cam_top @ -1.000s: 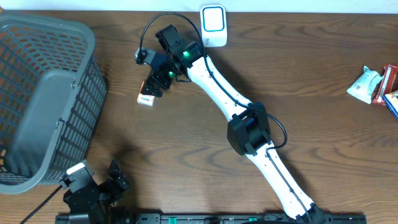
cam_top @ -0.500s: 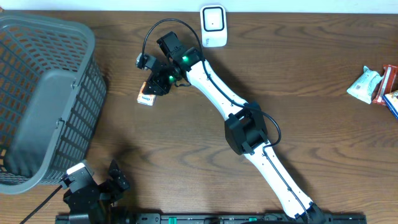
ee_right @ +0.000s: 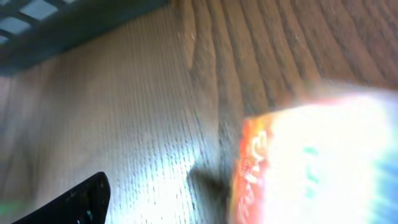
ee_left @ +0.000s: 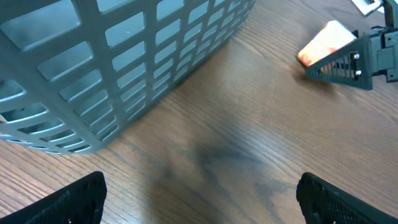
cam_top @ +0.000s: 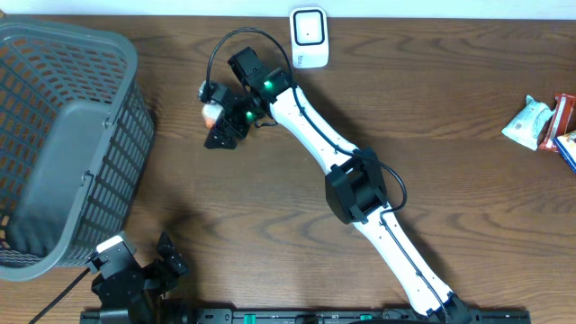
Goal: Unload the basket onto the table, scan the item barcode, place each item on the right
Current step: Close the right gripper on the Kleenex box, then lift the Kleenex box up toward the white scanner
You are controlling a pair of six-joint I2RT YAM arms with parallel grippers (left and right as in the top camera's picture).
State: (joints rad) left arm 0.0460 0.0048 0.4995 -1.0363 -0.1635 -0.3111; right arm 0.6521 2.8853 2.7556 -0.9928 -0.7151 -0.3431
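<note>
Wooden table (cam_top: 468,207) carries all the items noted. A grey slatted basket (cam_top: 63,153) occupies the left side. The right arm (cam_top: 315,135) reaches from the near edge diagonally to the far left-centre, ending just right of the basket. The left claw (ee_left: 199,190) sits at the near left, low beside the basket, its fingers spread wide with bare table between them. The right claw (cam_top: 221,132) points down at the table; the wrist view shows one finger (ee_right: 74,199) at the near left, while the other is hidden behind the box, and it is open, not gripping. A white scanner (cam_top: 308,36) stands at the far edge, right of the claw and apart from it. Packets (cam_top: 531,121) lie at the far right, well apart. The box (cam_top: 210,110), orange and white, is tilted against the far side of the right claw, between basket and scanner; it is blurred in the wrist view.
</note>
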